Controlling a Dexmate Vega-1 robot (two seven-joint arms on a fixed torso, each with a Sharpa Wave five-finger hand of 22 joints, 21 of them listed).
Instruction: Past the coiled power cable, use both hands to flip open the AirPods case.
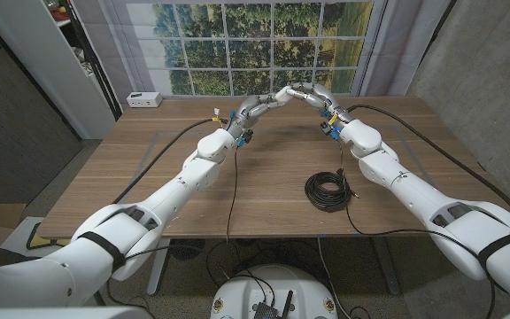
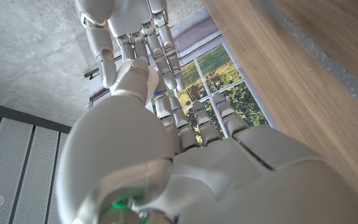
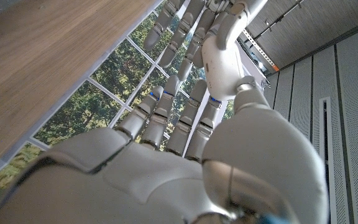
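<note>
While both arms reach past the coiled power cable [image 1: 328, 190], left robot hand [image 1: 253, 109] and right robot hand [image 1: 306, 94] meet fingertip to fingertip above the tabletop [image 1: 149, 168]; whether they clamp anything, I cannot tell

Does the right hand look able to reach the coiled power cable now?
Probably yes: the coiled power cable lies uncovered beside its forearm; the right hand would only have to draw back.

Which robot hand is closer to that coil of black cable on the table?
The right robot hand. The cable lies below its forearm on the right side; the left robot hand sits farther across. Both hands meet beyond the coil, raised near the window.
</note>
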